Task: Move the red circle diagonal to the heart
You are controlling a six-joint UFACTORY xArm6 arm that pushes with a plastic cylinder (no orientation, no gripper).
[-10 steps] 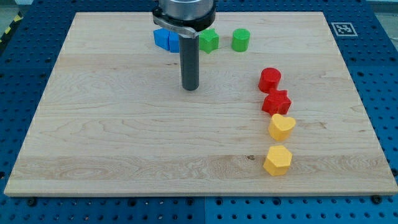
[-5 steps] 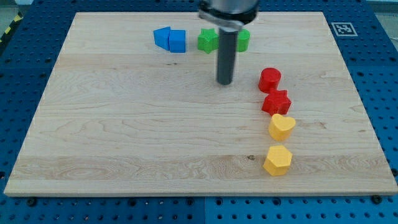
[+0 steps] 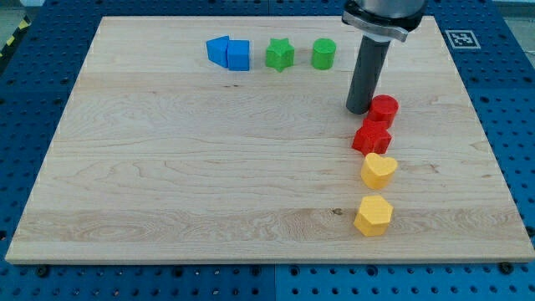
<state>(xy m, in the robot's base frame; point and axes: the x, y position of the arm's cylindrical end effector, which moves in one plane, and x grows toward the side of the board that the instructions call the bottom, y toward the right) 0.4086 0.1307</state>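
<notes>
The red circle [image 3: 384,109] stands at the board's right, just above and right of the red star [image 3: 372,137]. The yellow heart [image 3: 378,170] lies directly below the red star, touching it. My tip [image 3: 360,109] is down on the board and touches the red circle's left side. The circle sits above the heart and slightly to its right.
A yellow hexagon [image 3: 373,216] lies below the heart. Two blue blocks [image 3: 228,53], a green star [image 3: 280,55] and a green circle [image 3: 323,53] line the board's top. The wooden board [image 3: 167,167] ends close to the right of the red blocks.
My tip has swept right from the board's upper middle to the red circle. The red circle has shifted right by a little. The other blocks have not moved.
</notes>
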